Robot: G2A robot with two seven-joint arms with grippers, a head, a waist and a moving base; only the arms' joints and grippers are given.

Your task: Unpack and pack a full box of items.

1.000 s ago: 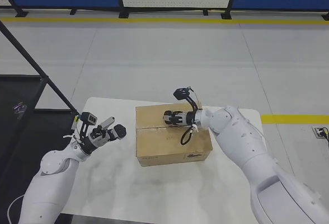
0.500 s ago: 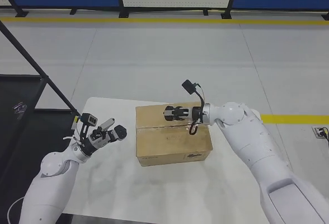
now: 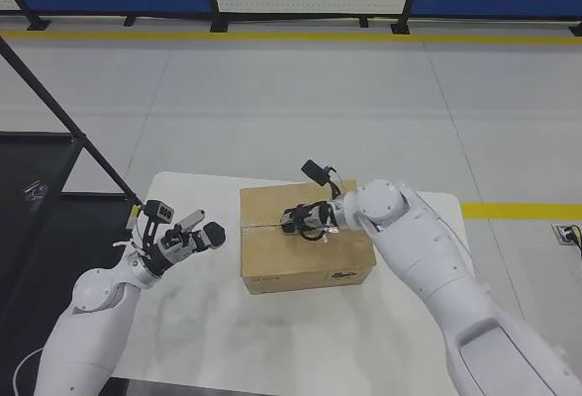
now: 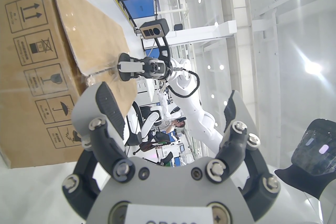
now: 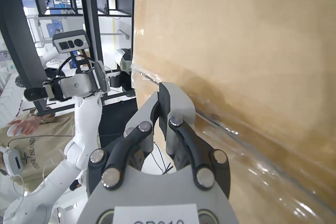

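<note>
A closed brown cardboard box (image 3: 271, 252) stands in the middle of the white table (image 3: 202, 327), its top flaps sealed with clear tape along the centre seam (image 5: 210, 117). My right gripper (image 3: 289, 220) lies low over the box top at the seam, fingers shut with nothing between them (image 5: 163, 101). The same gripper appears over the box top in the left wrist view (image 4: 121, 70). My left gripper (image 3: 194, 230) hovers left of the box, above the table, open and empty (image 4: 168, 107). The box side facing it bears printed handling symbols (image 4: 39, 72).
A black metal frame (image 3: 44, 99) and dark rack stand left of the table. The table edge runs close behind the box. Bare table surface lies in front of the box and to its left.
My right gripper swung from the back part of the box top down and left to the taped centre seam. The left arm stayed still.
</note>
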